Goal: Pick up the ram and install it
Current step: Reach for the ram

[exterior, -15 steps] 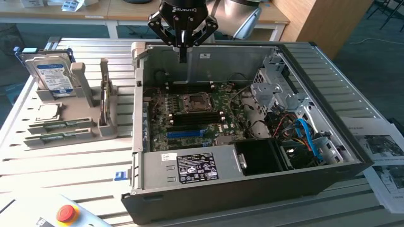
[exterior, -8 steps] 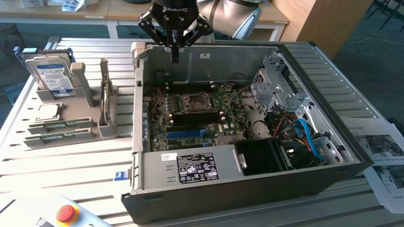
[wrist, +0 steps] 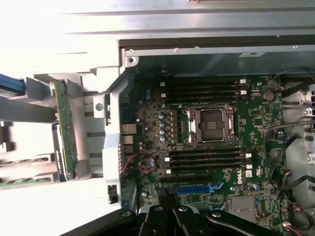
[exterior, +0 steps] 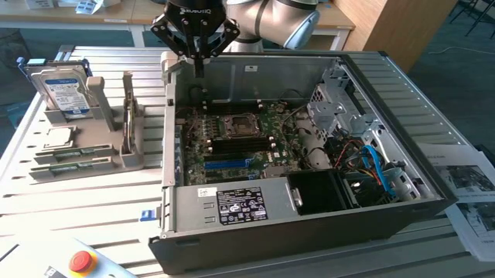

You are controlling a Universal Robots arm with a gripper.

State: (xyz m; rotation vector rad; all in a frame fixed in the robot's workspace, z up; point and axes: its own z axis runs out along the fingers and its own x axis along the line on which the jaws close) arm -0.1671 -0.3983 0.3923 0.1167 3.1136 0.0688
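**Claw.** The claw [exterior: 199, 73] hangs in the upper centre of the exterior view. It points straight down over the left part of the open computer case [exterior: 433, 191]. Its fingers are pressed together and nothing is between them.

**Ram.** The ram [exterior: 127, 113] stands on its long edge in a grey rack [exterior: 93, 165] on the slatted surface [exterior: 77, 200], just outside the case wall on the exterior view's left. In the wrist view it appears as a narrow green strip [wrist: 64, 128] running across the rack at the lower left.

**Relative position.** In the exterior view the ram lies below and to the left of the claw, with the case wall between them. The two are well apart and do not touch.

**Surroundings.**
- A hard drive [exterior: 66, 92] with a blue-white label stands upright at the rack's far-left end.
- Inside the case, the motherboard [exterior: 267, 130] lies flat.
- The processor socket [exterior: 240, 124] sits between two banks of black memory slots [exterior: 236, 146].
- In the wrist view the socket [wrist: 211, 125] lies roughly in the middle of the board.
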